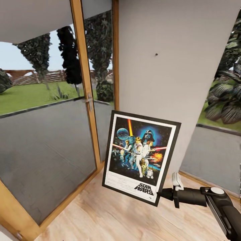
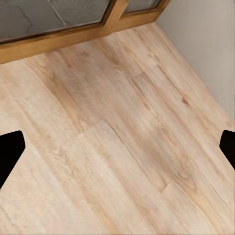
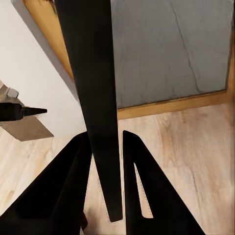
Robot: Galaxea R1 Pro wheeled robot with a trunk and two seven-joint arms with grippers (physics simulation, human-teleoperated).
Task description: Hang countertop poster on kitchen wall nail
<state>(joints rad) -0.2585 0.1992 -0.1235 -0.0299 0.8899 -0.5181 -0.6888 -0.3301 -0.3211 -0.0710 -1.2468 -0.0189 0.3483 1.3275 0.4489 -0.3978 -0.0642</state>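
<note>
poster [image 1: 140,156], tall, black frame, white border, title "star wars" in slanted outlined block letters on the white strip under the artwork, toward its lower right, fine print rows beside the title too small to read, no other legible text in the views
</note>
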